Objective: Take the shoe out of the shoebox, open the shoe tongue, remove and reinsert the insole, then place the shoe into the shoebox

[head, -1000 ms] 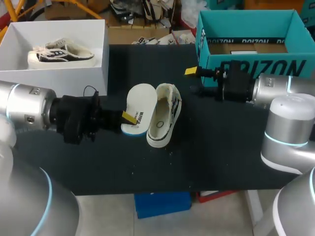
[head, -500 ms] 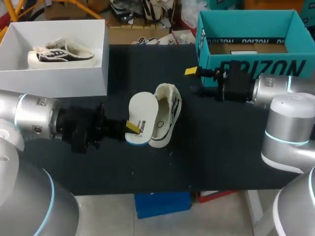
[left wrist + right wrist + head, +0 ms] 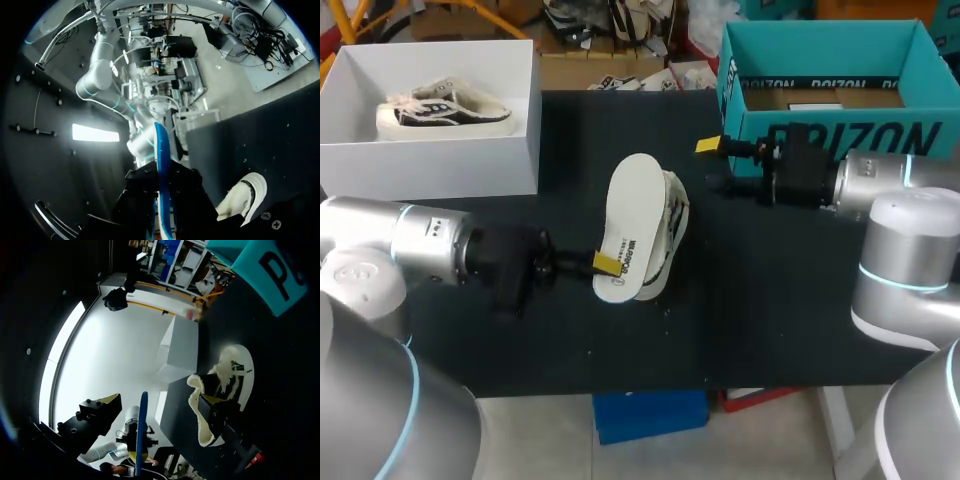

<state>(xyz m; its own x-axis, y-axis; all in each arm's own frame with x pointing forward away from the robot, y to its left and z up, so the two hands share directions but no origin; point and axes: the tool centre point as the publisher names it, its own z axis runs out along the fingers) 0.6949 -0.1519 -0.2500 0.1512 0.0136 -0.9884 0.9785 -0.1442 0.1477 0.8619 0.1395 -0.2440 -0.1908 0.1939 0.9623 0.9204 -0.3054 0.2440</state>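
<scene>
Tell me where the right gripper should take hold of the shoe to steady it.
Probably the exposed side wall of the shoe, coming in from the robot's right. The insole, held by the left gripper, covers the other side and the near end. That leaves only this edge free, and it faces the open right gripper.
</scene>
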